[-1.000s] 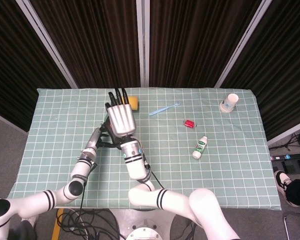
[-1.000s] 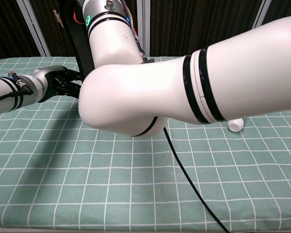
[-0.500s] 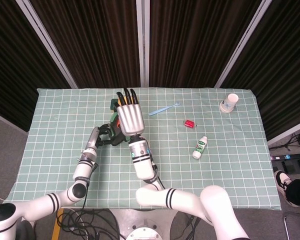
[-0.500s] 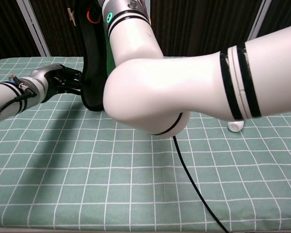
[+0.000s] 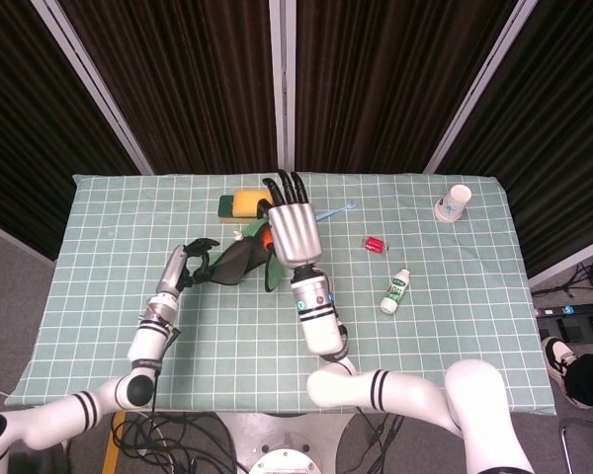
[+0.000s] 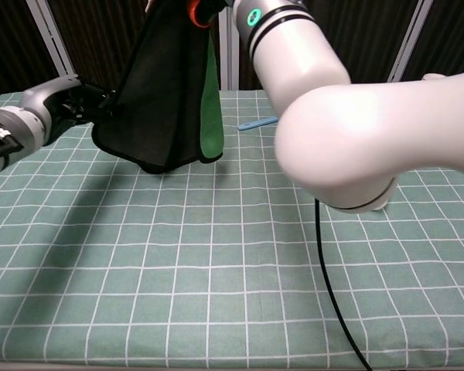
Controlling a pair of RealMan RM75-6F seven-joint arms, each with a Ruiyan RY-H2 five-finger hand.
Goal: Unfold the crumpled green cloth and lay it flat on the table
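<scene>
The green cloth (image 5: 235, 261) hangs off the table between my two hands, dark and still folded on itself, with a brighter green edge (image 6: 210, 116) on its right. My right hand (image 5: 292, 225) is raised above the table and holds the cloth's upper end; in the chest view that arm's forearm and elbow show, and the grip is cut off at the top. My left hand (image 5: 191, 259) grips the cloth's left edge, well above the table, and its fingers (image 6: 83, 100) reach into the fabric.
A yellow and green sponge (image 5: 239, 204) lies just behind the cloth. A blue toothbrush (image 5: 331, 210), a small red object (image 5: 375, 244), a white bottle (image 5: 396, 290) and a paper cup (image 5: 456, 201) lie to the right. My right arm (image 6: 371, 131) crosses the upper part of the chest view's right half.
My right hand has moved right and up, carrying the cloth with it. The cloth now hangs bunched between both hands, and the sponge behind it has come into sight.
</scene>
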